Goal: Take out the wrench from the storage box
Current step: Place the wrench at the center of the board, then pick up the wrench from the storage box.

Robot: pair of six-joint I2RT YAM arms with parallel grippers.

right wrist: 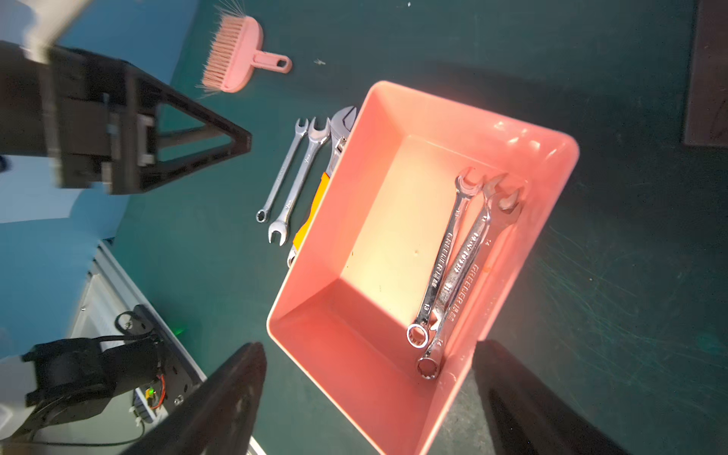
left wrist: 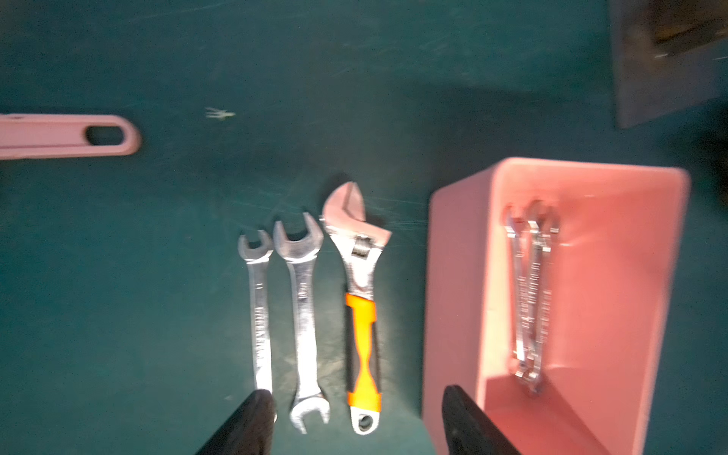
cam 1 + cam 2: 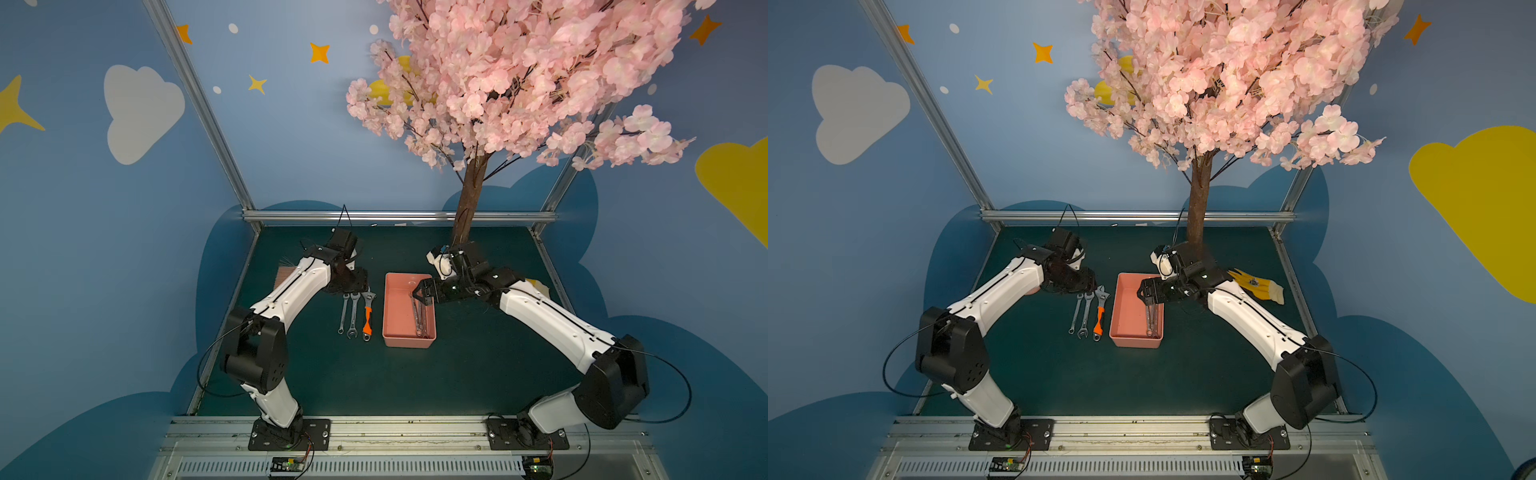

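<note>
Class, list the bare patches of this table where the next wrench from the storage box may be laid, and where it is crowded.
Free: the wide near table between the storage box, the wrench row and the front rail; also the far strip between box and back rail. Crowded: the narrow gap between adjustable wrench and box.

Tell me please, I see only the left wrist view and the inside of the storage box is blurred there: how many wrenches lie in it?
Observer: Three wrenches, overlapping, lie along the wall of the storage box on the right arm's side.
Operator: Where is the right hand?
Observer: The right hand hangs over the far end of the storage box, jaws open, holding nothing.
Operator: The pink handle I see, what is it?
Observer: It belongs to a pink hand brush, lying apart from the storage box.
</note>
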